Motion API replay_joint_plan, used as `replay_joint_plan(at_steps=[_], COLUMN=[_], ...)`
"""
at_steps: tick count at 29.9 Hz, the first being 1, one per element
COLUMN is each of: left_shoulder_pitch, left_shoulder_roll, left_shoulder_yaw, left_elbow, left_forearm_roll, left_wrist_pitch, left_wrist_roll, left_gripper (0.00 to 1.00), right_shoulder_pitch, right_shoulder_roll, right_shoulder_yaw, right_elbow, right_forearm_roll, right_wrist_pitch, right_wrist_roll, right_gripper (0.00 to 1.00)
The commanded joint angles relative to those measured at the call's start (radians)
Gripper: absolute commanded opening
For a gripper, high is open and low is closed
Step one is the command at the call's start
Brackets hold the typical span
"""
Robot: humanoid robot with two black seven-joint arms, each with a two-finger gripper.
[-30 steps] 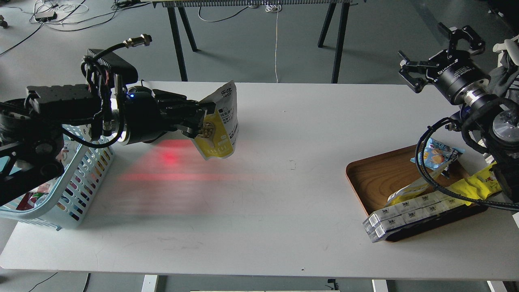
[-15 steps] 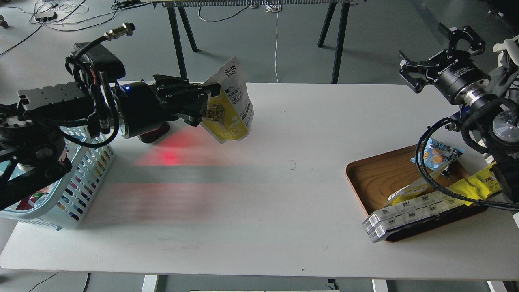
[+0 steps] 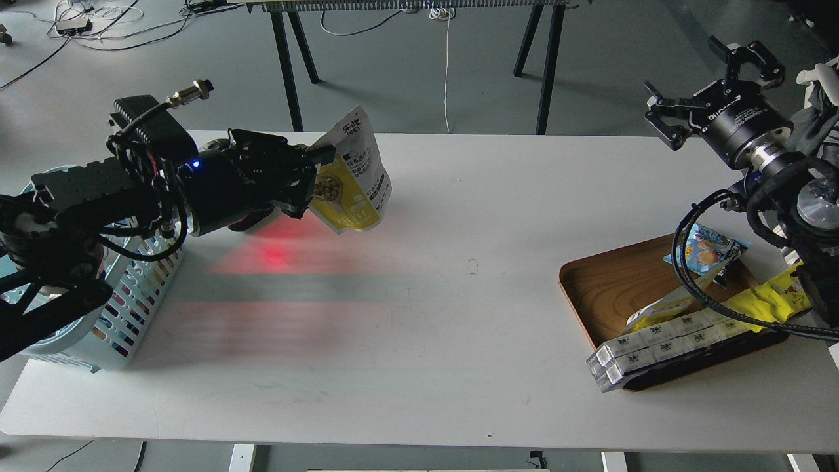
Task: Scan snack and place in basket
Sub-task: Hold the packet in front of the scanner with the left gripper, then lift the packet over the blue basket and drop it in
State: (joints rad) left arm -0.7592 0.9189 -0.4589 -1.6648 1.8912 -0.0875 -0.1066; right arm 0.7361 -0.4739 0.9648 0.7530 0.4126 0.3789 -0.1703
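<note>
The snack, clamped between the closed fingers of the left gripper, has been drawn back leftward and slightly lowered compared with half a second ago, so that it now hangs above the red scanner glow on the table. The scan is judged done or nearly so, with the basket lying just left of the pouch. The left arm is stretched rightward, level. The right gripper is held high at the far right, fingers spread and empty.
</note>
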Motion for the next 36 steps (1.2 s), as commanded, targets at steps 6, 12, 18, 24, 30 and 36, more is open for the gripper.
replay_joint_plan(at_steps=[6,12,18,24,30,36], left_shoulder_pitch=[0.012,0.001,0.003,0.008,0.017,0.017], left_shoulder_roll=[0.009,0.043,0.176,0.389,0.540,0.624], left_shoulder_yaw=[-0.033,-0.197,-0.343,-0.346,-0.314,-0.230], left_elbow=[-0.010,-0.016,-0.010,-0.003,0.040,0.063], left_forearm_roll=[0.000,-0.021,-0.060,-0.139,-0.185,-0.199], left_wrist_pitch=[-0.001,-0.096,-0.221,-0.236,-0.228,-0.225], left_wrist_roll=[-0.004,-0.033,-0.085,-0.166,-0.238,-0.252], left_gripper=[0.01,0.01,0.01,0.01,0.01,0.01], right_shoulder_pitch=[-0.001,0.002,0.016,0.032,0.032,0.031], right_shoulder_roll=[0.000,0.000,0.001,0.005,0.006,0.008], right_shoulder_yaw=[0.000,-0.001,-0.014,-0.018,-0.018,-0.020], right_elbow=[0.000,0.002,-0.003,-0.006,-0.006,-0.007], right_forearm_roll=[-0.001,-0.001,-0.009,-0.009,-0.009,-0.009], right_wrist_pitch=[0.000,0.000,0.000,0.000,0.000,0.000], right_wrist_roll=[0.000,0.000,0.000,0.000,0.000,0.000], right_gripper=[0.96,0.96,0.96,0.96,0.96,0.96])
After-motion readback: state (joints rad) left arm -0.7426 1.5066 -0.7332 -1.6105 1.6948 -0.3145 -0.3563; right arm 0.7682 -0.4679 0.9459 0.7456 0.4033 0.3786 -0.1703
